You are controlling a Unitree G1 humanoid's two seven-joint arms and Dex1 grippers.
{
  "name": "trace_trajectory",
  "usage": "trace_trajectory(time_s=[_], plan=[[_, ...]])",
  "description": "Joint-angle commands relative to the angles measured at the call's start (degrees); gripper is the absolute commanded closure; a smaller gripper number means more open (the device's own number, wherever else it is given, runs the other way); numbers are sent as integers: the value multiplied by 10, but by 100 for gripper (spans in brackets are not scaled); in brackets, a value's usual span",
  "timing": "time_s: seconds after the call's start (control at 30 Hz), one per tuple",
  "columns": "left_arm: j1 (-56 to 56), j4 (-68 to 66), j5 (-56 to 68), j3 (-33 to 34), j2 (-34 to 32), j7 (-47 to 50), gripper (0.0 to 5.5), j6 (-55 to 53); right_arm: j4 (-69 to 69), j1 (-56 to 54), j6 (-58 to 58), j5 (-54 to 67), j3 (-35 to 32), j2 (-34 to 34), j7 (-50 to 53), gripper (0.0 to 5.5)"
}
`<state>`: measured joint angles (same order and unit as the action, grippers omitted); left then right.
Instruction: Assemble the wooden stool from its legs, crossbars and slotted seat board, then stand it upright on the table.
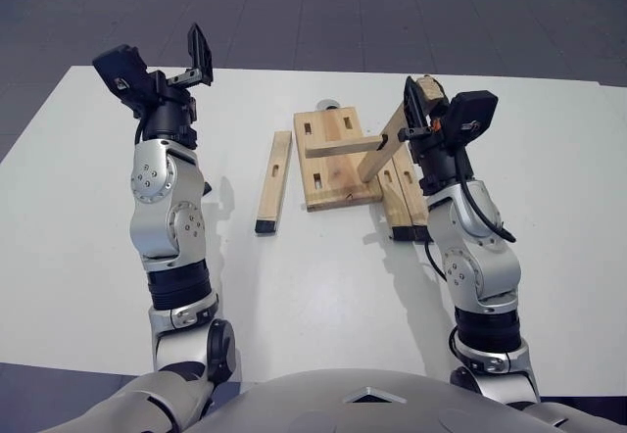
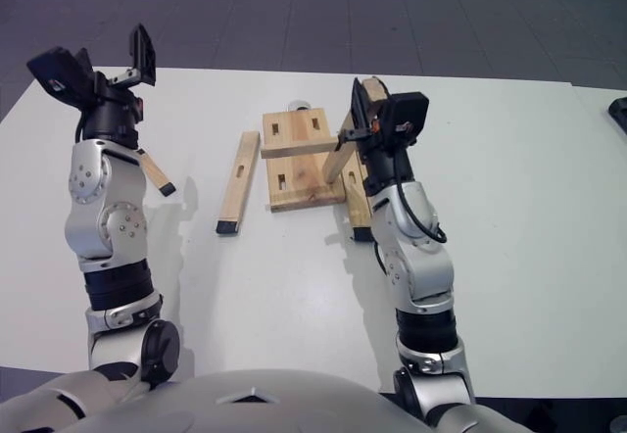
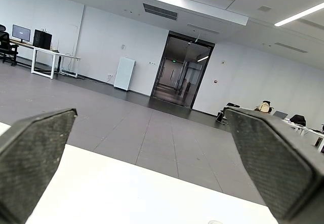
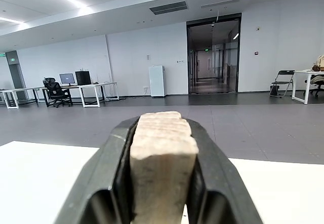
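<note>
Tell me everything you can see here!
Table: one, white, under everything.
Seat board: one, pale wood, slotted, flat at the far middle.
Loose leg: one, pale wood, black tip, left of the board.
Paired legs: two, pale wood, black tips, right of the board.
Hidden stick: one, pale wood, partly behind the left arm.
Held leg: one, pale wood, tilted over the board, crossbar attached.
Round thing: one, grey, beyond the board.
Left pincer: one, black, open, raised.
Right pincer: one, black, shut on the held leg.
</note>
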<state>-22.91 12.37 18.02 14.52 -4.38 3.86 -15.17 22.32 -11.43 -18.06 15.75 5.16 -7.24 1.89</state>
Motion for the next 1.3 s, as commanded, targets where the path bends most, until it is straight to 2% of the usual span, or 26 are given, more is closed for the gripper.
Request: trace_trajectory(time_s=[0.03, 0.33, 0.37, 0.73, 0.87, 0.97, 1.07, 1.13, 1.17, 1.23, 1.3], plan=[[-4, 12, -14, -14, 0, 9, 10, -9, -72, 37, -111, -24, 2, -33, -10, 444], [-16, -12, -20, -30, 6, 7, 10, -3, -39, -22, -101, -5, -27, -9, -3, 444], [-17, -15, -20, -32, 6, 6, 10, -3, -37, -25, -100, -3, -30, -7, -5, 408], [-19, -26, -25, -34, 8, 2, 10, 1, -33, -38, -96, 7, -61, 18, -17, 240], [-19, -27, -29, -35, 6, 2, 10, 3, 12, -64, -92, 42, -88, 17, -39, 183], [-11, -31, -57, -44, -16, -5, 10, 7, 85, -139, -106, 139, -138, -3, -68, 137], [7, -40, -97, -55, -39, -8, 10, 13, 94, -258, -102, 282, -256, -51, -55, 93], [16, -42, -114, -61, -45, -8, 10, 15, 55, -290, -95, 311, -316, -86, -38, 55], [19, -41, -123, -65, -47, -8, 10, 15, 37, -282, -102, 291, -323, -105, -32, 40], [26, -33, -138, -72, -50, -9, 10, 14, 4, -222, -134, 191, -285, -156, -11, 11], [33, -18, -142, -71, -50, -9, 10, 10, 1, -123, -163, 145, -247, -174, -18, 11]])
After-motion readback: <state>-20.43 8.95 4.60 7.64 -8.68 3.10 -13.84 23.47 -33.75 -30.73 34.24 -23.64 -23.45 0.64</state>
